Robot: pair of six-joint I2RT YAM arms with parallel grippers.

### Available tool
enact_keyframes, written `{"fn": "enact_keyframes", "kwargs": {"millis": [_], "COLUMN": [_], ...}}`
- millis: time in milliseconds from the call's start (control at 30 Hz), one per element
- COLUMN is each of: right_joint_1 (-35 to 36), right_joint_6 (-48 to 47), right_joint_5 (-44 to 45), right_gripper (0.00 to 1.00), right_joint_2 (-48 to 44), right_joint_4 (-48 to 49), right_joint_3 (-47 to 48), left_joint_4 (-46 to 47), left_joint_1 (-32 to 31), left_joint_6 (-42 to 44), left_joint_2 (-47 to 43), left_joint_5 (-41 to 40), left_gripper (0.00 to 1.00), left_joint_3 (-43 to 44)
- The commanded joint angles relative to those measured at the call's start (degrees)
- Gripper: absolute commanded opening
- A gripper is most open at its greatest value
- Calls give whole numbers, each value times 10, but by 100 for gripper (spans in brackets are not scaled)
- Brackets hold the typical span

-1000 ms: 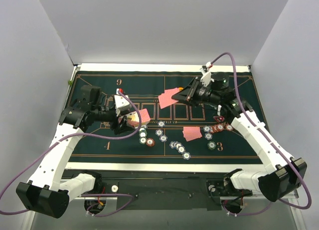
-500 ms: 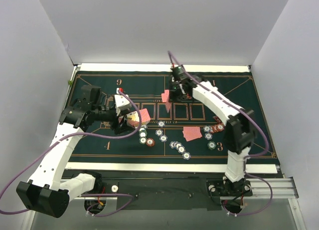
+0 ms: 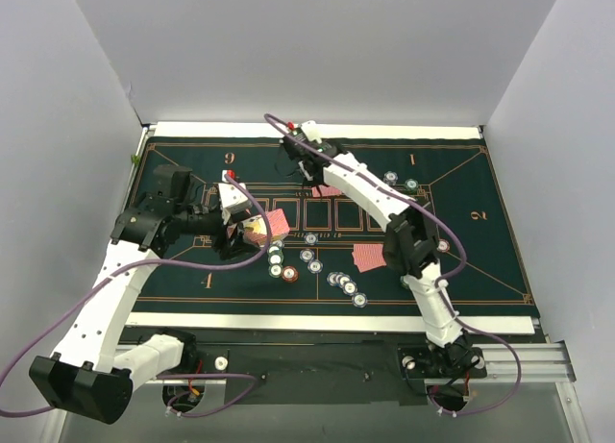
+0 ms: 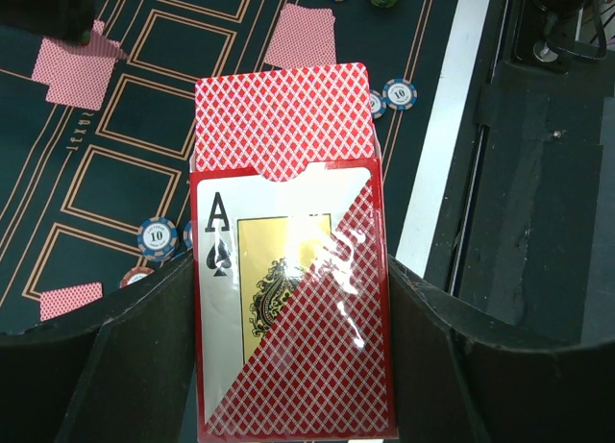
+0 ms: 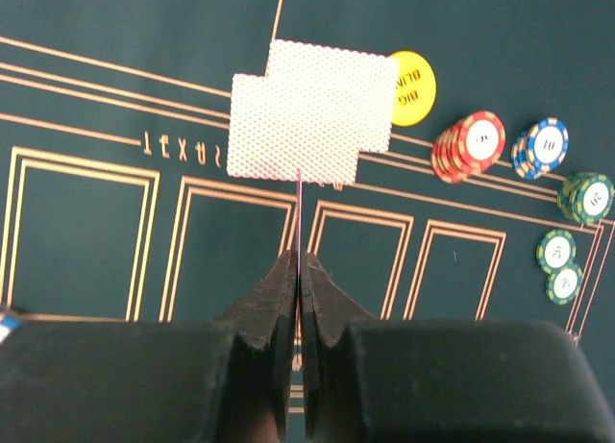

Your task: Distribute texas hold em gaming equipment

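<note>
Right pincer (image 5: 298, 260), clenched on an edge-on playing card (image 5: 299, 205), has swung leftward across the felt mat (image 5: 115, 39). It hangs above two dealt cards (image 5: 317, 111) beside the yellow Big Blind disc (image 5: 415, 87), likely the next deal spot. Left pincer (image 4: 288, 352) keeps gripping the card deck (image 4: 283, 126).

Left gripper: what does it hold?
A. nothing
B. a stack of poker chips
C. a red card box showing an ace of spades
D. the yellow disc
C: in the left wrist view the left gripper is closed on the red card box, whose face shows an ace of spades.
</note>
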Motion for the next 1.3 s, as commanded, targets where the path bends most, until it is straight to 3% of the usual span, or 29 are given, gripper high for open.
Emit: {"fn": "enact_keyframes", "kwargs": {"millis": [0,267,500,633,700,1000,1267], "right_joint_1": [17,39,44,57,56,50,-3], "right_joint_6": [-11,27,72,82,90,107,146], "right_joint_5": [69,17,-106,-119,-130,-193,-285], "right_gripper": [0,2,3,7,12,52,57], "right_joint_2": [75,149,150,153,157,146,44], "right_joint_4": [-64,-72,-17,2,7,39,106], "right_joint_3": [89,143,106,106,107,76,-51], "left_joint_4": [17,15,15,14,14,4,3], "left_joint_1": [-2,-2,-2,-2,-2,-2,-2], "left_joint_6": [-9,-11,-6,-5,-4,5,10], "left_joint_2": [-17,-21,-22,-23,-23,-24,-28], "left_joint_5": [30,27,25,24,24,25,23], "left_gripper": [42,42,42,42,42,42,42], "left_joint_3": [13,19,16,14,14,16,14]}}
